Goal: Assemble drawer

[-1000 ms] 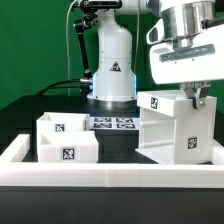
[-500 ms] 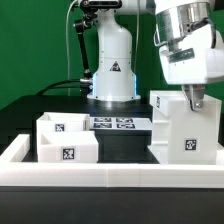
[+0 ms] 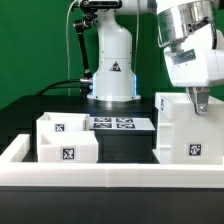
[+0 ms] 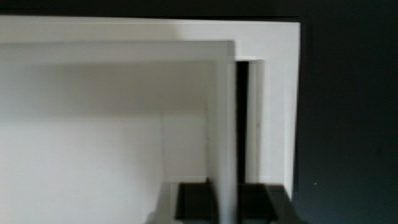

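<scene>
The large white cube-shaped housing [image 3: 188, 132] stands at the exterior view's right, with tags on its top and front. My gripper [image 3: 201, 100] comes down from above and is shut on the housing's upper wall. In the wrist view the thin white wall [image 4: 251, 120] runs between my two dark fingers [image 4: 194, 203], and my gripper [image 4: 231, 204] clamps it. Two small open-top boxes stand side by side at the exterior view's left, one in front [image 3: 66, 152] and one behind [image 3: 58, 124], each with a tag. They are apart from the housing.
A low white border wall [image 3: 110, 178] runs along the front and sides of the black table. The marker board [image 3: 113, 123] lies at the back middle, before the robot's white base [image 3: 112, 62]. A black cable post stands behind.
The housing has slid and turned toward the exterior view's right with my gripper on it. The two small boxes have not moved.
</scene>
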You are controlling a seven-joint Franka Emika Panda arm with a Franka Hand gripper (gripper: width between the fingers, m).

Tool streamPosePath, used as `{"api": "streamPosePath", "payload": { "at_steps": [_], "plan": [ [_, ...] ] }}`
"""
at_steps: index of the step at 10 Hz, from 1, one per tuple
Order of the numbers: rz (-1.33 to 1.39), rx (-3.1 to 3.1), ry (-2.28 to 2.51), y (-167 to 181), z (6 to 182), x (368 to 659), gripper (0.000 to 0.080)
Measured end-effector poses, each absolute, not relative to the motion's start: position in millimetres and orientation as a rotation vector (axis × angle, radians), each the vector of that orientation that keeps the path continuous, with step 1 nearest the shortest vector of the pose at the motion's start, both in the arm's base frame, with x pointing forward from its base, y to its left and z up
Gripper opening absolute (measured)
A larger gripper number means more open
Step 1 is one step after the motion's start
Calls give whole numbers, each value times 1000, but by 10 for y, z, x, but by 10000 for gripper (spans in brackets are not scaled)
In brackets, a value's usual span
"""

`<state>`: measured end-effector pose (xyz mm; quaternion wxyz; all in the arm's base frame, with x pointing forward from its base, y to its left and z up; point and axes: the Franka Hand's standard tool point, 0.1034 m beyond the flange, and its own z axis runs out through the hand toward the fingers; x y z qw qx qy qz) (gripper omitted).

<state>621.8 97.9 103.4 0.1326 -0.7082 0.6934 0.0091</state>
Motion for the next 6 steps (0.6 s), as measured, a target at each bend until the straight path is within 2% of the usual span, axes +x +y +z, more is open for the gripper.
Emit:
{"api": "streamPosePath", "payload": {
  "at_steps": [3, 6],
  "plan": [
    [38, -2047, 2011, 973, 1040, 6422, 45],
    [36, -2056, 1999, 977, 1038, 6441, 45]
  ]
}}
